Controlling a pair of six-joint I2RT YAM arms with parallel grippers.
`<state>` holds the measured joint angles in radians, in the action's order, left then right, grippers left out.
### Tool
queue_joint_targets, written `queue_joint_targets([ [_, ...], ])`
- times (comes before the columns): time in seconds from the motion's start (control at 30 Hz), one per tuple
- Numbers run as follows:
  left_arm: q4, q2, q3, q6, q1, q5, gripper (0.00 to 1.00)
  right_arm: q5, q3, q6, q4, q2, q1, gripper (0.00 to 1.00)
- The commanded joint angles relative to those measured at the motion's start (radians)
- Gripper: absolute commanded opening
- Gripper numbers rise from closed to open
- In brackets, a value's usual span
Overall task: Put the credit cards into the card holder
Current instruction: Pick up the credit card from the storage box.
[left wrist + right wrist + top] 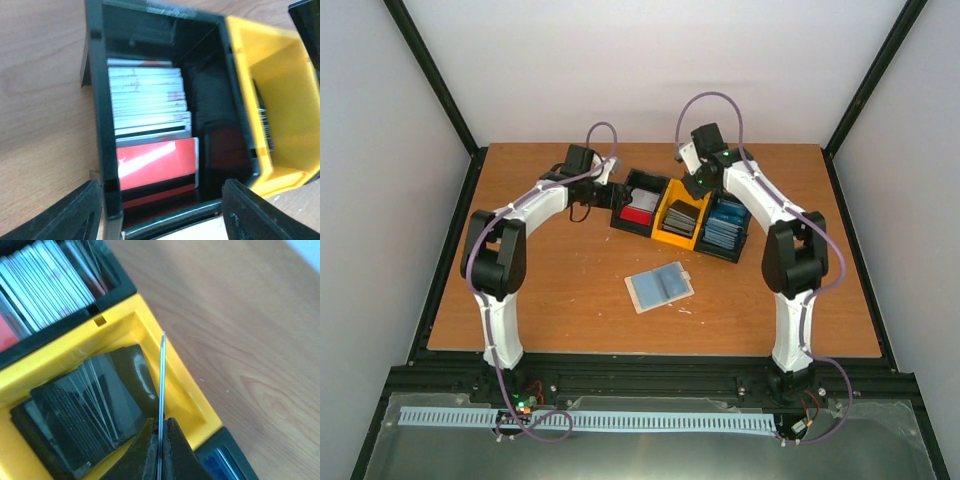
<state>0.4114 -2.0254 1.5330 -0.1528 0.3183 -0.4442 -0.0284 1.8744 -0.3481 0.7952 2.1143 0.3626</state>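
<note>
While most credit cards (147, 95) sit in the tray (96, 100), we see our right gripper (160, 426) pinching one card (162, 375), left gripper (160, 212) wide and empty, card holder (660, 287) apart.

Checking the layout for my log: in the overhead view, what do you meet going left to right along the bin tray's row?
left claw → red-and-silver cards → dark cards → blue cards

The card holder (660, 287) lies on the table (550, 300) before the tray (672, 241).
</note>
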Motion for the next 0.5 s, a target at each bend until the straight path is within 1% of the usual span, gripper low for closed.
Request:
queue_joint_targets([
  [0.0,-0.041,0.100,0.041,-0.060,0.006,-0.034,0.69,0.014,-0.055,0.092,-0.024,-0.115,-0.008,0.03],
  [0.07,-0.071,0.136,0.019,-0.093,0.006,-0.030,0.74,0.090,-0.062,0.154,-0.007,-0.153,-0.017,0.03],
  [0.13,-0.110,0.185,-0.014,-0.138,0.006,-0.021,0.79,0.209,-0.063,0.274,0.014,-0.196,-0.036,0.03],
  [0.2,-0.152,0.240,-0.059,-0.191,0.007,-0.032,0.85,0.383,-0.082,0.413,0.010,-0.223,-0.075,0.03],
  [0.23,-0.179,0.270,-0.085,-0.219,0.007,-0.053,0.87,0.497,-0.116,0.489,-0.019,-0.240,-0.097,0.03],
  [0.27,-0.215,0.297,-0.117,-0.244,0.007,-0.090,0.89,0.592,-0.160,0.561,-0.068,-0.260,-0.113,0.03],
  [0.33,-0.276,0.332,-0.167,-0.292,0.010,-0.162,0.95,0.736,-0.273,0.692,-0.196,-0.313,-0.118,0.03],
  [0.4,-0.279,0.336,-0.181,-0.329,0.013,-0.216,0.97,0.817,-0.354,0.800,-0.314,-0.353,-0.119,0.03],
  [0.47,-0.278,0.324,-0.180,-0.350,0.018,-0.282,0.97,0.916,-0.421,0.895,-0.436,-0.377,-0.145,0.03],
])
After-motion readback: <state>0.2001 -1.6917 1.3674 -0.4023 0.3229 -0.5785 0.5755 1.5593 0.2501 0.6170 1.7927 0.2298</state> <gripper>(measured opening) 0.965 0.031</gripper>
